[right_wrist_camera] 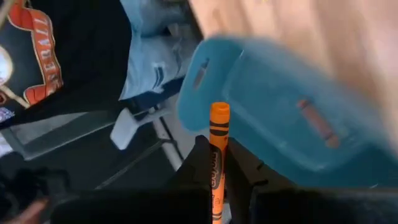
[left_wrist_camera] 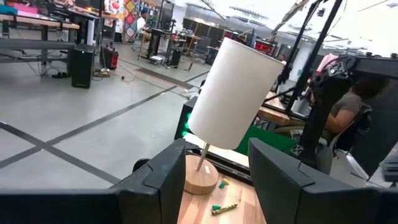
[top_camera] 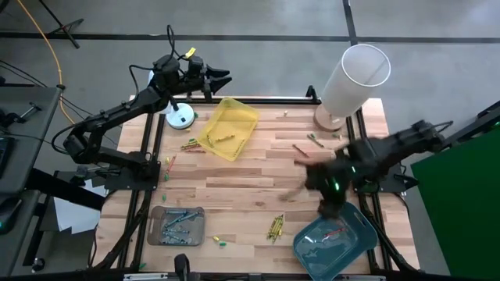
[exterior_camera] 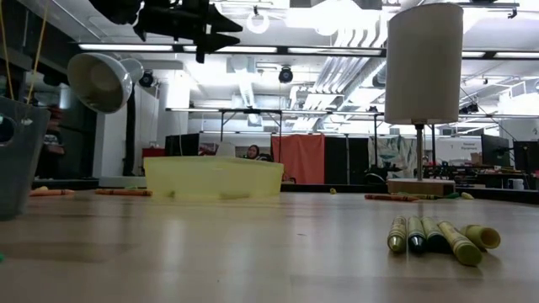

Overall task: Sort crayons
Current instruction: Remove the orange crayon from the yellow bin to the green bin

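Crayons lie scattered on the wooden table: a yellow-olive cluster near the front, more of them beside the yellow tray, red and green ones at the right. Blue crayons lie in the grey tray, red ones in the teal tray. My right gripper, blurred, hangs over the teal tray's far rim, shut on an orange crayon. My left gripper stands open and level, high over the table's far edge behind the yellow tray, with nothing between its fingers. My right gripper pinches the orange crayon's shaft between its two fingers. The crayon lies along the fingers, and its free end sticks out past the fingertips. The fingers slant down from above. The crayon is lifted clear, over the teal tray.
A tall lamp with a white cylinder shade stands on a wooden base at the far right corner. A small white desk lamp sits at the far left. Green bits lie near the front edge.
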Controlling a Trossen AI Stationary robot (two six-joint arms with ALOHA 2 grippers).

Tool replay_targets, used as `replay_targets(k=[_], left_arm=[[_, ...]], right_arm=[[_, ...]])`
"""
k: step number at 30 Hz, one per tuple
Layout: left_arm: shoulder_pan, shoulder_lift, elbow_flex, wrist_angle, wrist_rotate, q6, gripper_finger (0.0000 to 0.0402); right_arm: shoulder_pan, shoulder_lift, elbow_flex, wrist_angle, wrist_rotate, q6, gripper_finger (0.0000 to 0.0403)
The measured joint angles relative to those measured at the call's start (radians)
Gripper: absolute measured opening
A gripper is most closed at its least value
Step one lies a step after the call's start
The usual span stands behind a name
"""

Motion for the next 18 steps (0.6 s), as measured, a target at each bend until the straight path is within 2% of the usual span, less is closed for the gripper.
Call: replay_targets(k=[4, 7, 10, 13, 15, 18], left_arm=[[0.0, 0.0, 0.0, -0.002, 0.009, -0.001, 0.0161], [0.001, 0.0, 0.0, -0.002, 0.04, 0.0, 0.0161], [0.001, 0.0, 0.0, -0.004, 0.056, 0.0, 0.0161], [0.002, 0.001, 0.0, -0.007, 0.056, 0.0, 0.0161], [0.002, 0.001, 0.0, -0.006, 0.056, 0.0, 0.0161], [0.002, 0.001, 0.0, -0.005, 0.056, 0.0, 0.0161]], right_arm=[[0.196, -0.011, -0.094, 0.203, 0.075, 0.367, 0.0003], [0.307, -0.053, -0.264, 0.525, 0.169, 0.645, 0.0002], [0.391, -0.081, -0.447, 0.784, 0.374, 0.93, 0.0001], [0.451, -0.08, -0.572, 0.9, 0.544, 1.142, 0.0001], [0.473, -0.068, -0.622, 0.931, 0.577, 1.216, 0.0001], [0.475, -0.056, -0.661, 0.905, 0.51, 1.235, 0.0001]])
